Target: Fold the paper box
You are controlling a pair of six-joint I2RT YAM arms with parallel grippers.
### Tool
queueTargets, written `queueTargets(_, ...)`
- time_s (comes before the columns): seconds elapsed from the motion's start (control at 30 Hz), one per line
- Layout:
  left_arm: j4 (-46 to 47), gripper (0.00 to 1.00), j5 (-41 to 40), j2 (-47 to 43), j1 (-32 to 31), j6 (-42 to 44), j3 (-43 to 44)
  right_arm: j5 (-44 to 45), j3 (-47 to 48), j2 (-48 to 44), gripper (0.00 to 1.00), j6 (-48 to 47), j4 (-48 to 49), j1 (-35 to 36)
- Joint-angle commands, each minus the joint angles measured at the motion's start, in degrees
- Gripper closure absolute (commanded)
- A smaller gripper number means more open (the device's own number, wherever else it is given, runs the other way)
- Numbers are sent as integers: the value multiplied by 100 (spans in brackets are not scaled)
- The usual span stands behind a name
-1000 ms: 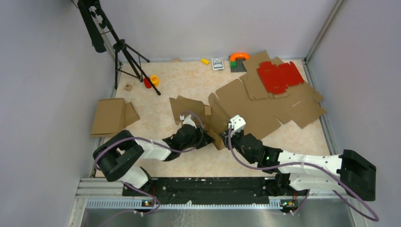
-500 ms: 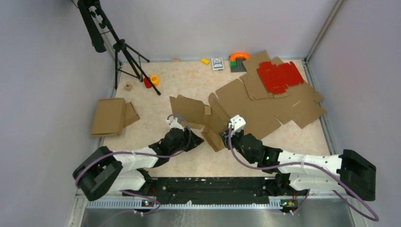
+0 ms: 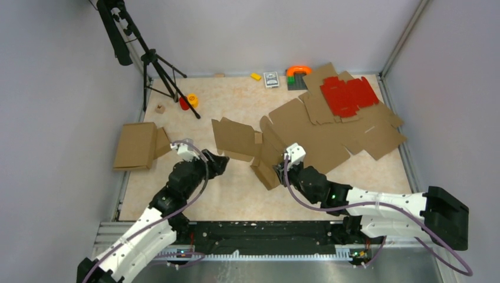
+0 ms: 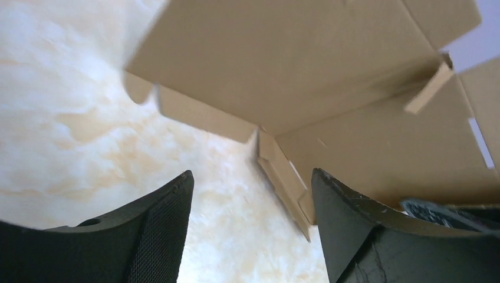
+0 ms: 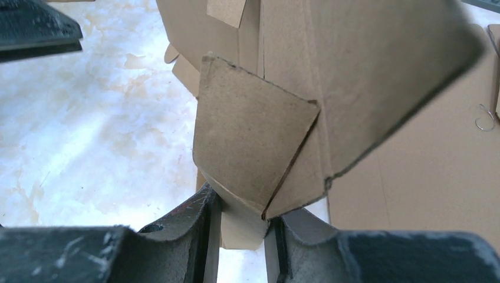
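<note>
Right gripper (image 5: pixel 243 215) of mine is clamped on a creased brown flap of the paper box (image 5: pixel 253 135); my left gripper (image 4: pixel 250 177) stands apart over the marbled table (image 4: pixel 71 130).

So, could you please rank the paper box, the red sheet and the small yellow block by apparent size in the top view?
Largest: paper box.
Next: red sheet.
Smallest: yellow block.

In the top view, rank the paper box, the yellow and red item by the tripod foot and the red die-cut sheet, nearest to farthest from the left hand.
From the left hand:
1. paper box, just ahead, to its right.
2. yellow and red item, farther back on the left.
3. red die-cut sheet, far back right.
</note>
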Motion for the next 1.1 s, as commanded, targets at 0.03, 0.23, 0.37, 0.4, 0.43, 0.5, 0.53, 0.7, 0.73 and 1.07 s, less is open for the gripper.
queueTargets(0.03,-587,26,133,-103,930,750,60,-210,150,106,75,85,-489,80)
queueTargets(0.23,415,63,1469,993,2827,396,112,-216,189,105,75,83,-577,80)
queueTargets(0.37,1355,95,2353,2197,3826,25,454,-216,179,85,75,97,-639,83)
queueTargets(0.4,1496,100,2470,2522,3917,39,621,-218,167,74,75,94,-641,82)
queueTargets(0.43,1672,100,2604,2794,3977,49,774,-209,163,58,75,95,-641,83)
queueTargets(0.5,1963,100,2852,3346,4026,148,1091,-212,144,31,75,82,-618,80)
queueTargets(0.53,1982,100,3018,3596,4029,251,1292,-209,132,20,75,87,-607,84)
queueTargets(0.7,2289,100,3916,4785,4029,488,2189,-264,142,84,75,73,-590,80)
queueTargets(0.73,2484,100,4092,5014,4029,427,2353,-270,139,94,75,74,-582,82)
queueTargets(1.07,3363,100,5519,6411,3576,15,2981,-270,182,143,75,47,-553,80)
